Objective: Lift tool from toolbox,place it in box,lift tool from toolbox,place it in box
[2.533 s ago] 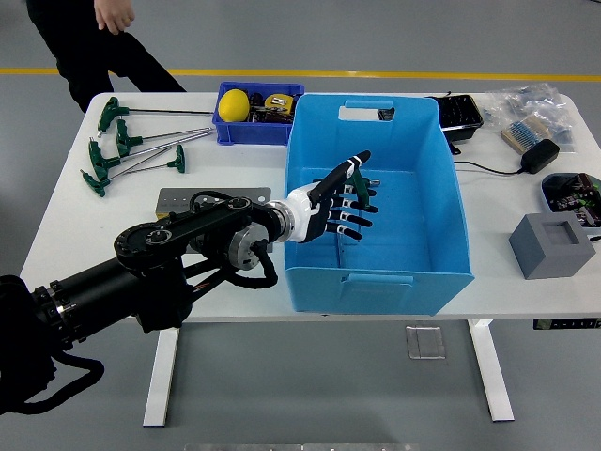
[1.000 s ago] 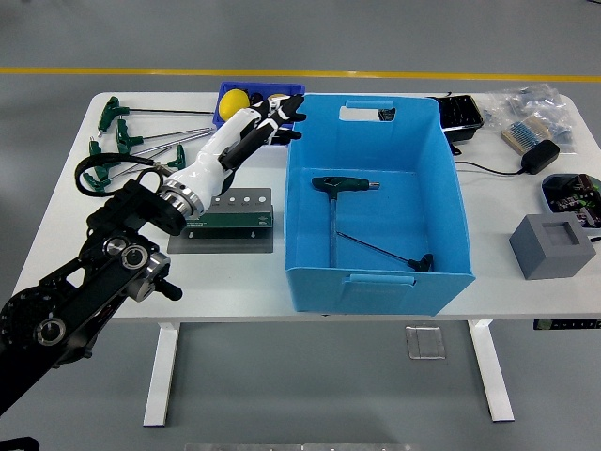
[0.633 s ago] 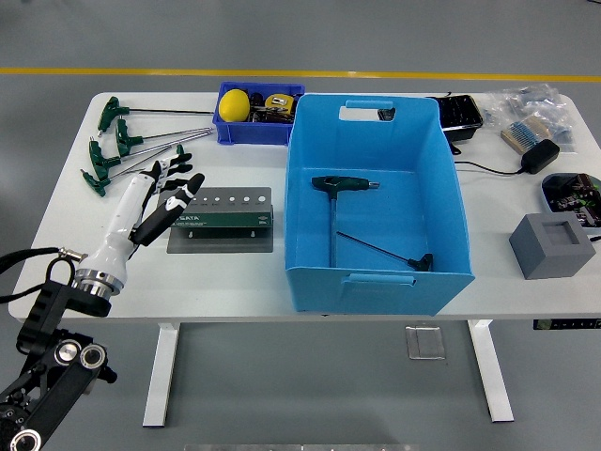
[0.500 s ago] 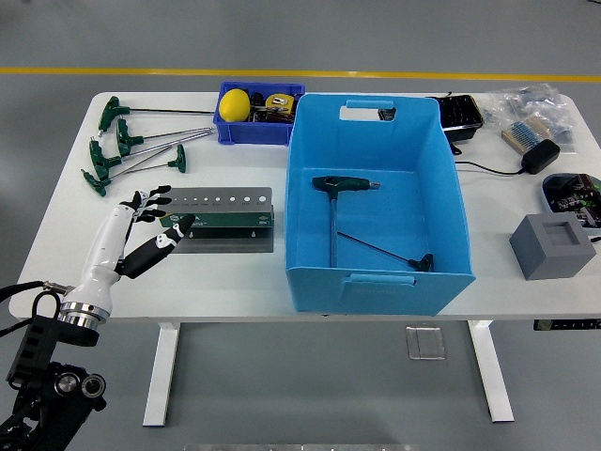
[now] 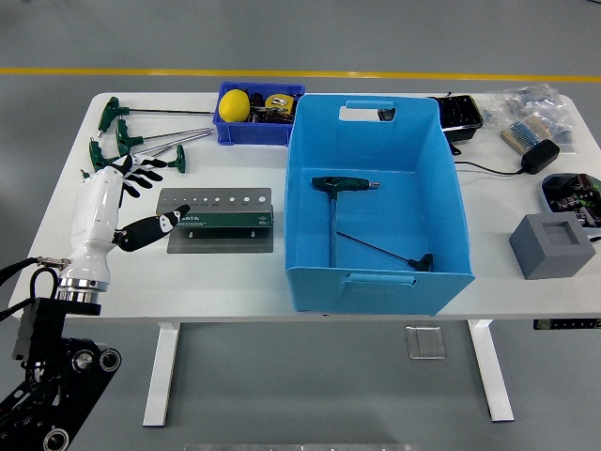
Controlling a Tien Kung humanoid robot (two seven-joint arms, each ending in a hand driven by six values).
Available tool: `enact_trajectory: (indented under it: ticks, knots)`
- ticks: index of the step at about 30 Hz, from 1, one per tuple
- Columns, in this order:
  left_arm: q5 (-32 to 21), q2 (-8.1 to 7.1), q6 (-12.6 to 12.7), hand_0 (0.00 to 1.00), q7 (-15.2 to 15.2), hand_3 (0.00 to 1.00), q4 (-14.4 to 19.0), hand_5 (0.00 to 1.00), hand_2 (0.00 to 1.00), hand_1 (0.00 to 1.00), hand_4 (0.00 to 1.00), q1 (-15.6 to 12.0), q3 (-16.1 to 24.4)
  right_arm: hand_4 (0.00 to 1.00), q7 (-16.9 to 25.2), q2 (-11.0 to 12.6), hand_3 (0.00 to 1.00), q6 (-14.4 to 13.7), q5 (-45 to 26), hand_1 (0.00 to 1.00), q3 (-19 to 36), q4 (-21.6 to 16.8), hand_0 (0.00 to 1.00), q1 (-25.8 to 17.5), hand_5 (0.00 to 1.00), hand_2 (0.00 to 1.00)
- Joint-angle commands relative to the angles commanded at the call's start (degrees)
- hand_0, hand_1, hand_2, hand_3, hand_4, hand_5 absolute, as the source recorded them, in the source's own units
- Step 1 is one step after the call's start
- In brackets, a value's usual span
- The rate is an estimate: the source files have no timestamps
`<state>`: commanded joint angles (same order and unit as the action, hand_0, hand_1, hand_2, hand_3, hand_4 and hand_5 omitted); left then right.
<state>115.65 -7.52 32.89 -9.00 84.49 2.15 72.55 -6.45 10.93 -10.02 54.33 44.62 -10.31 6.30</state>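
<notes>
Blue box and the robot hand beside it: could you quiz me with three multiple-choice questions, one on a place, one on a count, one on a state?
1. Where is the robot's left hand?
A. Inside the blue box
B. Over the table's left part, beside the green tool holder
C. Above the grey block

2. How many tools lie in the blue box?
A. None
B. Two
C. Five

3. What are the left hand's fingers doing?
A. Spread, holding nothing
B. Gripping a wrench
C. Pressing the box wall

Answers: 1 B, it hangs left of the green tool holder. 2 B, two T-handle tools lie on its floor. 3 A, they are splayed and empty.
</notes>
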Motion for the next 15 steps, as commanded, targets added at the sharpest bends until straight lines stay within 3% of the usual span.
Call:
enact_trajectory:
  ticks: [7,15]
  knots:
    - [2.0,-0.08,0.7,0.303,-1.5,0.561,3.4,0.002,0.48,0.418,0.884,0.6,1.7,0.79,-0.3,-0.2,0.581,0.0,0.3,0.539,0.1,0.0,0.583,-0.2,0.833,0.626]
    - [3.6,0.34,1.3,0.302,-5.5,0.565,5.7,0.002,0.491,0.426,0.883,-0.2,4.5,0.787,-0.5,-0.4,0.581,0.1,0.6,0.539,0.0,0.0,0.583,-0.5,0.835,0.626]
